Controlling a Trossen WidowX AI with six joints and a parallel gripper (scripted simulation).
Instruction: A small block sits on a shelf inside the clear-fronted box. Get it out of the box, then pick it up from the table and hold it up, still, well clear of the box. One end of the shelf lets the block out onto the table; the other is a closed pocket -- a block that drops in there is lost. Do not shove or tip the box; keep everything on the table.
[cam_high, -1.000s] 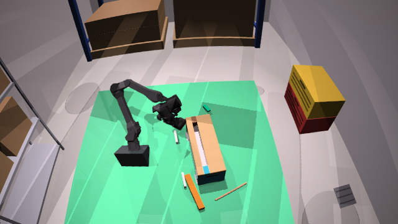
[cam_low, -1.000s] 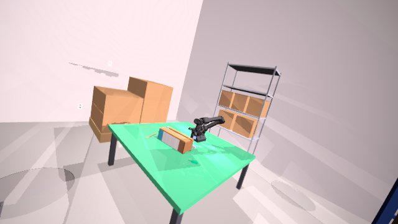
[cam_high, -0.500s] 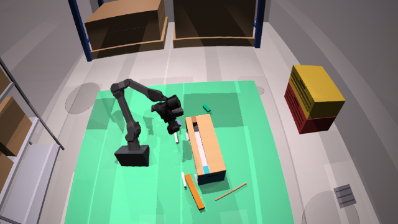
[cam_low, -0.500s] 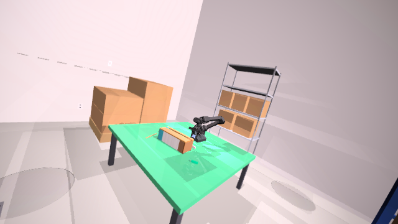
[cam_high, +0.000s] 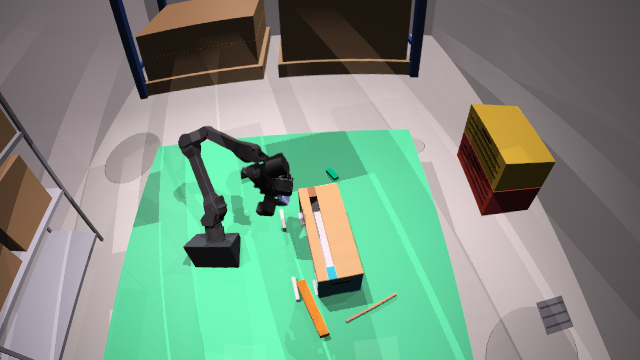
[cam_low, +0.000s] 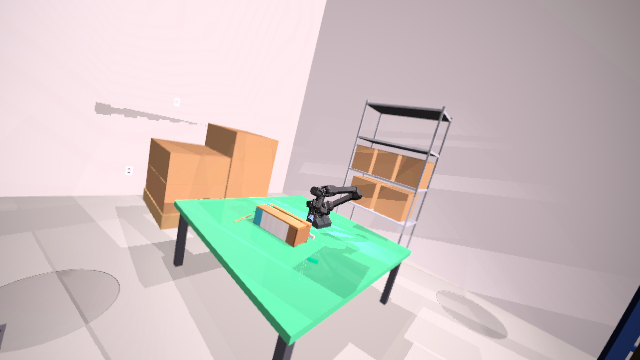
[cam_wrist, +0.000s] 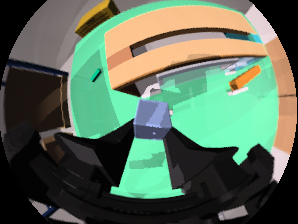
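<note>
A small blue-grey block (cam_high: 284, 200) (cam_wrist: 152, 119) is between the fingertips of my gripper (cam_wrist: 149, 121), which is shut on it. In the top view the block is raised above the table, to the left of the box's far end. The box (cam_high: 345, 230) (cam_low: 298, 236) (cam_wrist: 180, 20) stands upright on the green table (cam_high: 400, 200) (cam_low: 240, 260), with a long slot in its wooden top and a blue patch at its near end. A gap shows between the block and the box in the top view. In the exterior view the block is too small to make out clearly.
An orange bar (cam_high: 313, 308) (cam_wrist: 245, 78) and a thin wooden stick (cam_high: 371, 307) (cam_low: 243, 218) lie near the box's near end. A small green piece (cam_high: 332, 174) (cam_low: 312, 260) (cam_wrist: 96, 75) lies beyond its far end. White bars (cam_high: 283, 220) (cam_high: 295, 289) lie left of the box.
</note>
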